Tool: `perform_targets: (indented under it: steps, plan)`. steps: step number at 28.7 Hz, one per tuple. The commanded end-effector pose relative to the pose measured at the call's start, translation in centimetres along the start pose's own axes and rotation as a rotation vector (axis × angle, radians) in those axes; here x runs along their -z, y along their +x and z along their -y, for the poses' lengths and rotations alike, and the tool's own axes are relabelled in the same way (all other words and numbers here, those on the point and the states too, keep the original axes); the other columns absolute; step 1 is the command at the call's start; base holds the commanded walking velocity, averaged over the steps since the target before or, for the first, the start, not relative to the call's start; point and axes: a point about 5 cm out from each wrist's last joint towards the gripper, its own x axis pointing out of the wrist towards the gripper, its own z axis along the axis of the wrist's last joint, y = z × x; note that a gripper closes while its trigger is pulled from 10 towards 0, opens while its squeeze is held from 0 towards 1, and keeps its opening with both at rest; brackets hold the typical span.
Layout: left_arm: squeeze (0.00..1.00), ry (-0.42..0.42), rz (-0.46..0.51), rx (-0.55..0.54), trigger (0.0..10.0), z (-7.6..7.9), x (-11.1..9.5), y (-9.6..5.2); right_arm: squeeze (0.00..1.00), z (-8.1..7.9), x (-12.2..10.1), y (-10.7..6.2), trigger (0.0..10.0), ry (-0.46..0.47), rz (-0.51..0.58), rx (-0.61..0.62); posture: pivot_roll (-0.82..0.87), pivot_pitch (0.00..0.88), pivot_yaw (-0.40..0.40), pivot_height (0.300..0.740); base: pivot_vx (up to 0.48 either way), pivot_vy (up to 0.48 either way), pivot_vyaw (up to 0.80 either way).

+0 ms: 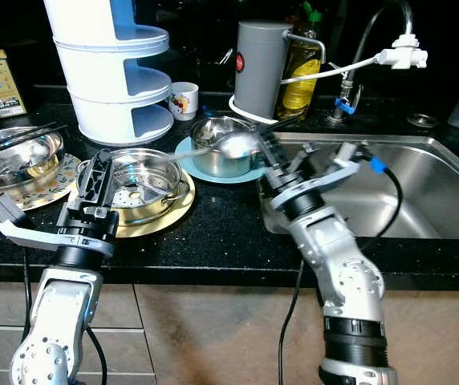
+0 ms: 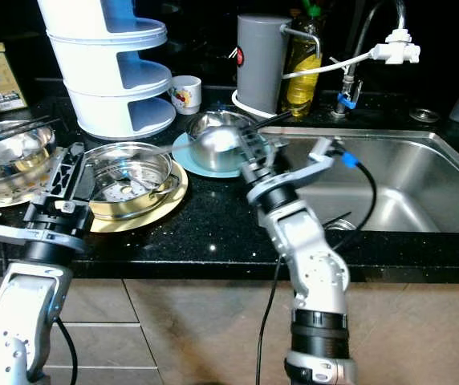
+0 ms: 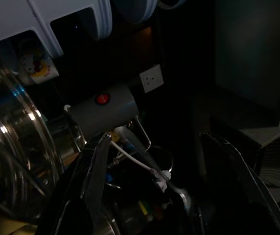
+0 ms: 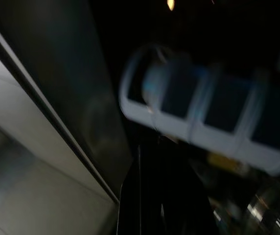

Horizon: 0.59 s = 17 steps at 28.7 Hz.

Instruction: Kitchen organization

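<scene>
My right gripper [image 1: 268, 151] is over the counter edge beside the sink, shut on a shiny steel ladle [image 1: 237, 144] whose bowl hangs over a small steel saucepan [image 1: 212, 130] on a blue plate [image 1: 188, 158]. In the blurred right wrist view its dark fingers [image 4: 164, 196] lie together. My left gripper [image 1: 97, 178] points upward at the left rim of a steel steamer pot [image 1: 145, 188] standing on a gold plate [image 1: 175, 212]. Its fingers [image 3: 98, 181] are spread apart with nothing between them.
A white tiered rack [image 1: 109, 72], a mug [image 1: 183, 100], a grey canister [image 1: 259, 68] and an oil bottle [image 1: 300, 76] line the back. A steel bowl with chopsticks [image 1: 13, 156] sits far left. The sink [image 1: 422, 184] and faucet [image 1: 374, 40] lie to the right.
</scene>
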Motion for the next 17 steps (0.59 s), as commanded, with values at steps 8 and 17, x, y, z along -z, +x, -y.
perform_targets:
  steps: [8,17]
  plan:
    - [0.00,0.002,-0.006,0.060,10.0,1.0,-0.5,-0.2,0.00,-0.4,-1.6,0.2,0.0,0.090,0.102,-0.035,0.05,0.141,-0.024,0.740,0.000,0.000,0.00]
    - [0.00,0.199,-0.120,0.096,10.0,1.8,0.7,0.4,0.00,-2.2,-5.9,0.4,0.0,-0.222,0.283,-0.024,0.05,0.133,-0.015,0.740,0.000,0.000,0.00]
